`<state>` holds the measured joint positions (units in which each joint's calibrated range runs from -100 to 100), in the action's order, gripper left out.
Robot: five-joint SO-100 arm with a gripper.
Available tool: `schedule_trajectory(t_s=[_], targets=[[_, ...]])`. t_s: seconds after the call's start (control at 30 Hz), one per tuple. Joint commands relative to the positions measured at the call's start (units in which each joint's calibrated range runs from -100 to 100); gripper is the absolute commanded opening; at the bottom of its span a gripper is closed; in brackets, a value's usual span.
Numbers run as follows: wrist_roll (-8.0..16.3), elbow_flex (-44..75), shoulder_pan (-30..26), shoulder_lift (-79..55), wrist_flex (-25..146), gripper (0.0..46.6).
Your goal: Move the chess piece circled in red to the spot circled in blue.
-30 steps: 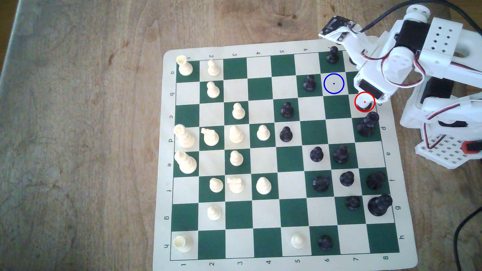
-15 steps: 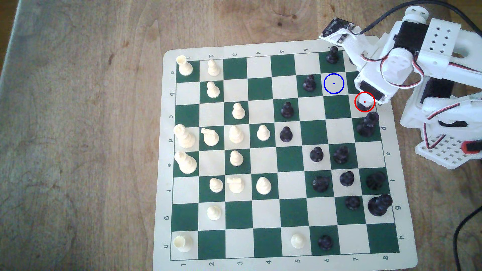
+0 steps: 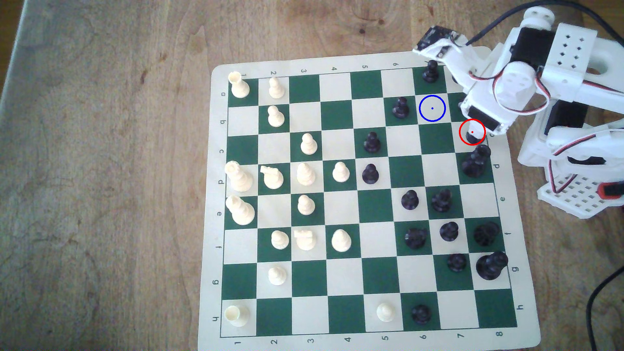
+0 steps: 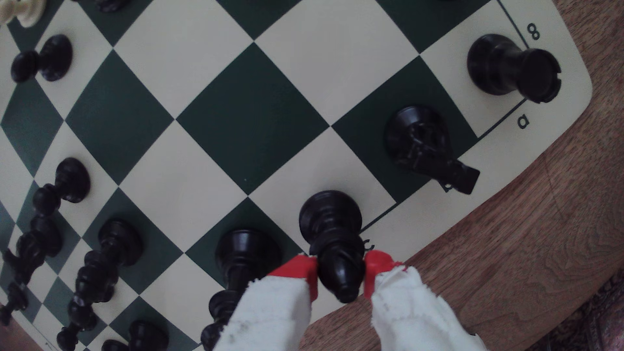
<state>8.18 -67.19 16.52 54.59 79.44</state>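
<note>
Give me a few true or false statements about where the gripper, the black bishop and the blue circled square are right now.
1. The gripper has its red-tipped fingers on either side of the black bishop's head. True.
2. The bishop lies tipped over. False: it stands upright on its base.
3. The blue-ringed square already holds a piece. False: it is bare.
4. A black pawn stands on the square at the exterior view's left of the blue ring. True.

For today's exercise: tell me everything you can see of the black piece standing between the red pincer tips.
The chess piece is glossy black, plastic-looking, with a round base, slim collared body and tapering rounded head. It stands upright on a cream edge square by the letter c. The pincer has a red tip on each side of its head; whether they are pressing it cannot be told.
</note>
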Motion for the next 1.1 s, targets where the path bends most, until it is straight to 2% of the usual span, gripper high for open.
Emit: schedule_trajectory(t_s=[0.0,0.37,1.07], targets=[[-0.44,8.26,0.65,0.59,2.70,0.2],[-2.05,21.14,1.74,-5.69,4.01,0.2],[-4.35,17.60,5.34,-20.55,-12.20,0.2]])
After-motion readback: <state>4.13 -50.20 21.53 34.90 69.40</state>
